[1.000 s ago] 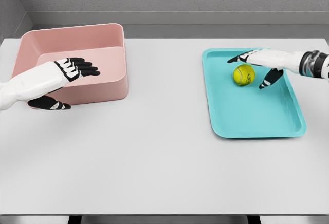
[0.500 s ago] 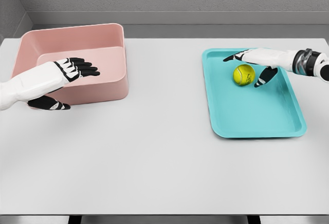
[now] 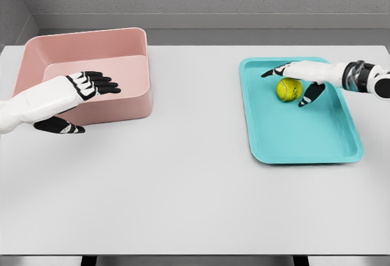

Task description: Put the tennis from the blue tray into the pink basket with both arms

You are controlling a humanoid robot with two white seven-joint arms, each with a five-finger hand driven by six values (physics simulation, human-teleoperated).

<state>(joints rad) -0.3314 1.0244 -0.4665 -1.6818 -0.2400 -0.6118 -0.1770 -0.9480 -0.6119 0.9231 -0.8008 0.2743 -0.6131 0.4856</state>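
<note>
The task is at its first step, with nothing yet moved: the ball (image 3: 289,89) lies in the far half of the tray (image 3: 304,138), on the right side of the surface (image 3: 195,186), and the basket (image 3: 131,104) on the left holds nothing that can be seen. The right hand (image 3: 298,80) reaches in over the tray with its fingers spread wide around the ball, the long fingers passing behind and above it and the thumb (image 3: 311,94) down at its near right side; whether any of them touch the ball cannot be told from this view, but they are not closed on it, so I judge the grasp as not yet made. The left hand (image 3: 82,92) hangs over the near wall of the basket, fingers straight and relaxed, holding nothing, its thumb (image 3: 60,127) low by the basket's front face. What is left is nearly everything: close on the ball, lift it clear of the tray's rim, carry it across the bare stretch of surface between tray and basket, which are well apart, and get it into the basket, likely with a handover to the waiting left hand, since the task calls for both arms
</note>
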